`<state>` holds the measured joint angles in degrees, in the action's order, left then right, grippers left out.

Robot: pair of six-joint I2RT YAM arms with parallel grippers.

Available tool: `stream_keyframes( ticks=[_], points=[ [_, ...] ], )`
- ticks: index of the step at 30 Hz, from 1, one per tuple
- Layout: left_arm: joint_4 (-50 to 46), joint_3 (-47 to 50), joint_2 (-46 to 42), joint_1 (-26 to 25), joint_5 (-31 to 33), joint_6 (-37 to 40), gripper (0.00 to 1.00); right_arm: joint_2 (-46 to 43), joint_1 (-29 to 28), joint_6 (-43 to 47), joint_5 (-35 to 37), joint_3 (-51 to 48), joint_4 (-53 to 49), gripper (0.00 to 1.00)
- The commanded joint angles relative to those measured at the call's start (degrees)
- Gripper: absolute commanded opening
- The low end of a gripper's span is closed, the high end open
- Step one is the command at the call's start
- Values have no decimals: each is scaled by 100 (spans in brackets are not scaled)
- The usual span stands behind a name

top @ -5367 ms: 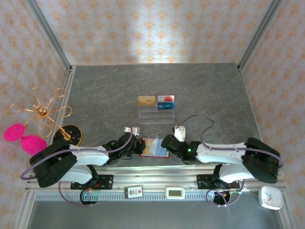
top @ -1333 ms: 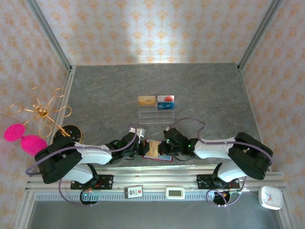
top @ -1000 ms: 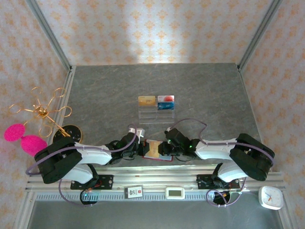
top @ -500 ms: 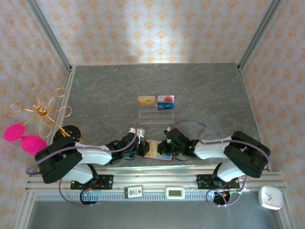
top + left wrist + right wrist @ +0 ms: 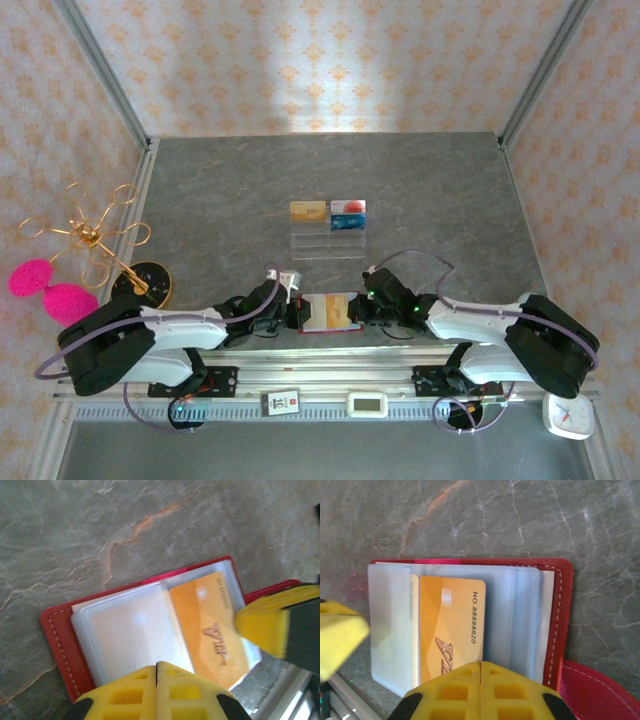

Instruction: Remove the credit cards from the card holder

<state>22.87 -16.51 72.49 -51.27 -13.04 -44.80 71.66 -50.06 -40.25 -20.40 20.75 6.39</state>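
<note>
Top external view: the red card holder (image 5: 335,329) is laid open at the 6 o'clock edge of the grey table (image 5: 430,190), between the two grippers. The left gripper (image 5: 298,310) is set at its 9 o'clock side and the right gripper (image 5: 362,308) at its 3 o'clock side. At 12 o'clock from the holder, well apart, a clear acrylic stand (image 5: 328,243) is seen, with a gold card (image 5: 308,211) and a blue-white-and-red card (image 5: 348,214) propped in it.

In the left wrist view the yellow fingers are pressed together with no gap between them, over the holder's near edge. The clear sleeves are spread flat, and an orange VIP card (image 5: 215,630) is lodged in the sleeve at 3 o'clock. In the right wrist view the fingers are likewise clenched tight on each other, at 6 o'clock of that card, on which the number 8888820 can be read.
</note>
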Motion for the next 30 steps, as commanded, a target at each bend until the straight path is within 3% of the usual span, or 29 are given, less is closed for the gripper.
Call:
stream_keyframes(
  ticks=[1,10,12,22,26,30],
  points=[
    [-134,-366,-268,-17,31,243,5,154,8,190,93,197,-138,0],
    [520,-744,1167,-210,-529,214,0,268,8,246,80,232,-22,0],
    [303,-822,1426,-209,-499,197,0,253,10,246,82,204,-3,0],
    [-270,-800,1191,-239,-142,235,0,338,14,170,21,58,221,0],
    [-371,-824,1417,-240,-76,195,0,365,14,116,-9,34,269,17],
    [-385,-836,1602,-239,-116,199,0,517,14,65,-67,-9,371,25]
  ],
)
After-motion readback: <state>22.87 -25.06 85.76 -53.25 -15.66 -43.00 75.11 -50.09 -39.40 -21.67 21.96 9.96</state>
